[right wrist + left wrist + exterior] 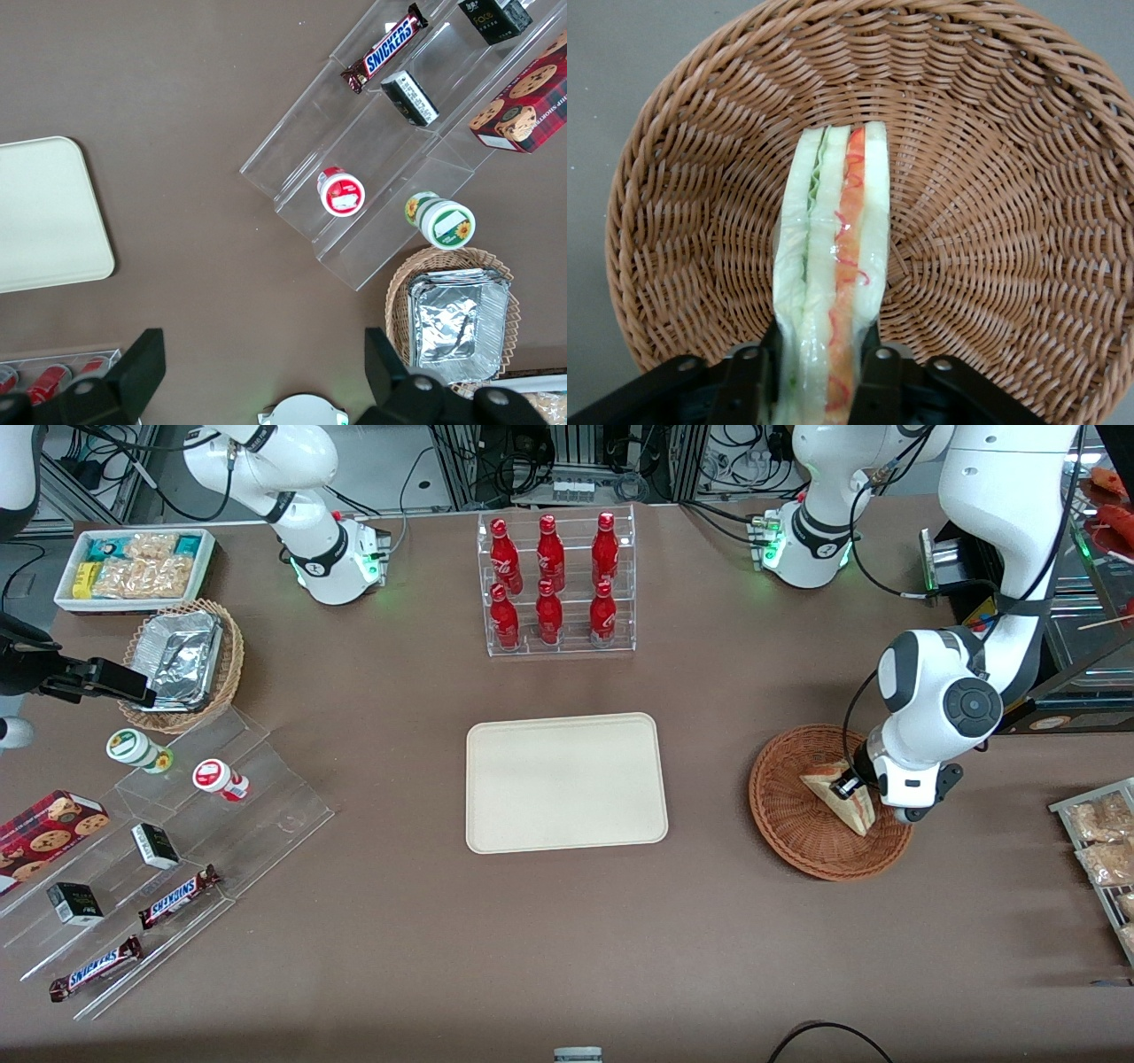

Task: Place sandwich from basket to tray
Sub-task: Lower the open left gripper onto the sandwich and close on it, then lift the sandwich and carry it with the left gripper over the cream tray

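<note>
A brown table [372, 921] carries the cream tray [567, 782] at its middle, with the reddish wicker basket [788, 824] beside it toward the working arm's end. From the front, the gripper [852, 781] sits low inside the basket at the sandwich [846, 802], its jaws largely hidden by the wrist. The left wrist view shows what that hides: the jaws pinching the wrapped sandwich [833, 292] by its faces, bread and red filling edge-on against the weave.

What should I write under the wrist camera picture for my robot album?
The gripper pinches the sandwich inside the basket.
</note>
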Robot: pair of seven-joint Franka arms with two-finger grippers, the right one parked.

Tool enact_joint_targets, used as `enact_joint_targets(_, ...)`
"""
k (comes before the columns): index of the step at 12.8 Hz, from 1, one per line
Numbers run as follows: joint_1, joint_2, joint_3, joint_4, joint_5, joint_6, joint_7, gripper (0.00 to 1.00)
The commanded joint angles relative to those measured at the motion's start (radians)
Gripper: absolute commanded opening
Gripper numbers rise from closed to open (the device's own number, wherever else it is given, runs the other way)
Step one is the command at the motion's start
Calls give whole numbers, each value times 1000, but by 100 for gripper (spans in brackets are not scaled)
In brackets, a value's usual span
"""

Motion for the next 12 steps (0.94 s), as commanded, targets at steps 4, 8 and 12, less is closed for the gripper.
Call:
enact_joint_targets(4, -74, -51, -9, 162, 9, -296, 10, 0)
enact_joint_targets(8, -170, -44, -19, 245, 0, -407, 102, 0)
enact_joint_targets(12, -359, 29, -24, 337, 1, -416, 86, 0)
